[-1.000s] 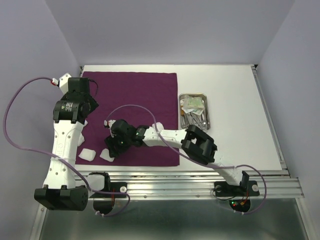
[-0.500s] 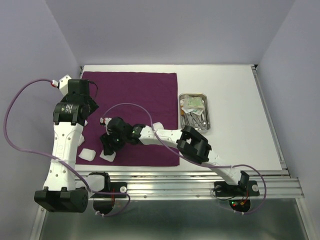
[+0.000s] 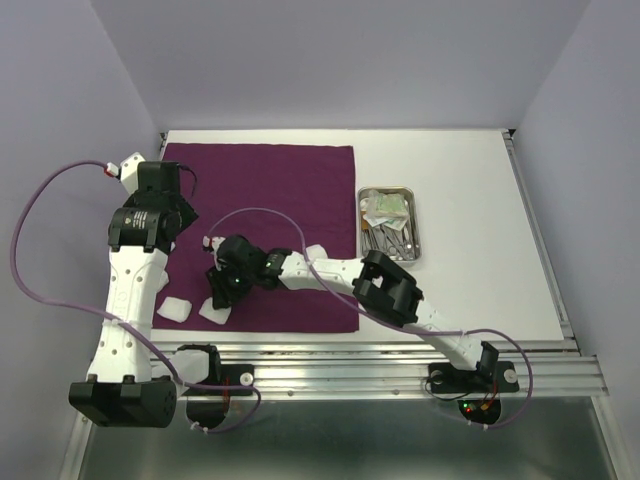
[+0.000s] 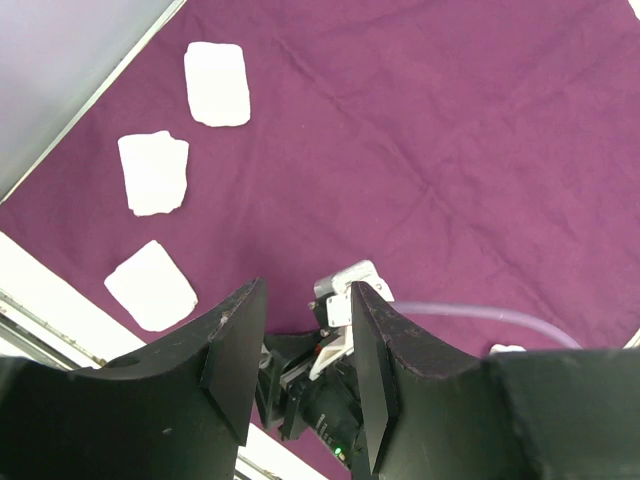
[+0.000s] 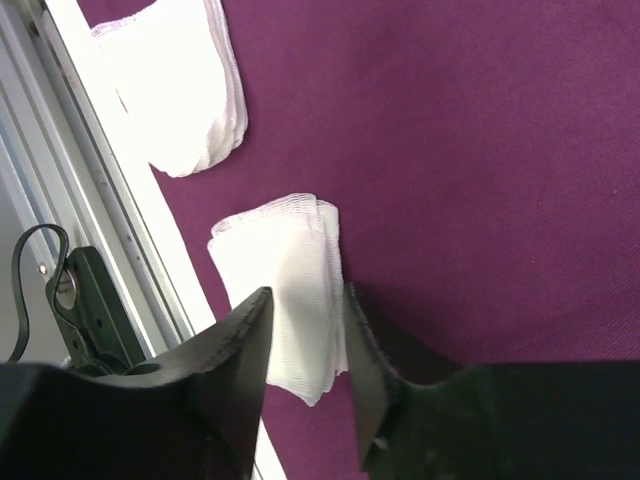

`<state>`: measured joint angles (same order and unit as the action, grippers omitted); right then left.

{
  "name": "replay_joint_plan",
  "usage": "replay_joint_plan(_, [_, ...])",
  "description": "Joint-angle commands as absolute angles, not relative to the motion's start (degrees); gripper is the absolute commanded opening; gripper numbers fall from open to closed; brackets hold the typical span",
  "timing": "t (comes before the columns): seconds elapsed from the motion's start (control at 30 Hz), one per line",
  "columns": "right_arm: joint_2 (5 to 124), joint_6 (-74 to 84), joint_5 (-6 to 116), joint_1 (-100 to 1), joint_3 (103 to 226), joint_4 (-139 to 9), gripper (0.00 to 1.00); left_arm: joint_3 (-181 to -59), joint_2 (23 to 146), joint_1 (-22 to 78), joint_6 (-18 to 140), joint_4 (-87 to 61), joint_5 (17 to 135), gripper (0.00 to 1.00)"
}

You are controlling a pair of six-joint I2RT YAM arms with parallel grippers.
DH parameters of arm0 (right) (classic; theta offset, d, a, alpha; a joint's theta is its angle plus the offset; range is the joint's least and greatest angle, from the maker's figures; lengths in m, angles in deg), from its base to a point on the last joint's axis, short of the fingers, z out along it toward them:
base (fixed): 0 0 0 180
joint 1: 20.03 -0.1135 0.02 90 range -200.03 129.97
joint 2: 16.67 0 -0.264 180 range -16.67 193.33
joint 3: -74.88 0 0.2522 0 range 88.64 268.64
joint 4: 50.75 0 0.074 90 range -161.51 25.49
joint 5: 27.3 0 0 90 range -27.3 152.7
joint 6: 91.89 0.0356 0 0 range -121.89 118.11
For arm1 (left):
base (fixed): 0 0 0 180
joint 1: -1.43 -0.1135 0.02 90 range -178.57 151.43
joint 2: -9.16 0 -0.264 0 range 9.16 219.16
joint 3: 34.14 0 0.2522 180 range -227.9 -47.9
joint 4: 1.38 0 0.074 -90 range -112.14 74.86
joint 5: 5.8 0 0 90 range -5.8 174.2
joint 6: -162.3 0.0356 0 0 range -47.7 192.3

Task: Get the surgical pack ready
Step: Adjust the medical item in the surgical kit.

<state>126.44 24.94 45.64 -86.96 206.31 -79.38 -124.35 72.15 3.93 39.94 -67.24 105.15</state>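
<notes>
Flat on the white table (image 3: 470, 170), a purple cloth (image 3: 280, 190). Just off its right edge, not touching, a steel tray (image 3: 388, 188) with metal tools (image 3: 392, 240) and small packets (image 3: 385, 205) inside. Stretched across to the cloth's near left corner, the right gripper (image 5: 300, 375) — jaws a narrow gap apart, pinching a white gauze pad (image 5: 280, 280) that buckles between them. Close by, a second pad (image 5: 185, 90), near the cloth edge. Over the cloth's left side, the left gripper (image 4: 300, 350) — jaws parted, holding nothing. Beyond its fingers, three pads (image 4: 153, 172) lying apart on the cloth.
</notes>
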Motion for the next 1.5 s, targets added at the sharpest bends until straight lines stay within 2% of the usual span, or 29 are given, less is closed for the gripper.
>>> replay_joint_plan(0.0, [125.6,25.2,44.2,-87.1,204.7,-81.4,0.38,-123.8,70.6,3.7,40.6,-66.0,105.3,0.51])
replay_joint_plan(0.13, [124.9,25.2,44.2,-87.1,204.6,-81.6,0.31,-123.6,70.5,3.7,40.5,-65.9,105.2,0.51])
replay_joint_plan(0.23, [123.9,25.2,44.6,-87.1,204.4,-81.8,0.19,-123.5,70.4,3.7,40.4,-65.9,105.1,0.51])
replay_joint_plan(0.47, [120.8,25.2,47.3,-87.1,203.0,-81.8,0.01,-123.3,70.6,3.7,40.4,-65.7,105.1,0.50])
replay_joint_plan(0.8, [112.0,27.8,59.5,-87.1,195.5,-78.5,0.01,-123.1,70.7,3.7,40.5,-65.2,105.0,0.50])
replay_joint_plan(1.27, [108.4,32.6,62.4,-83.1,190.2,-77.3,0.01,-122.5,71.0,3.7,40.7,-64.9,105.3,0.50])
replay_joint_plan(1.47, [102.4,34.7,64.3,-78.9,182.1,-74.1,0.01,-122.0,71.2,3.7,40.7,-64.4,105.0,0.50])
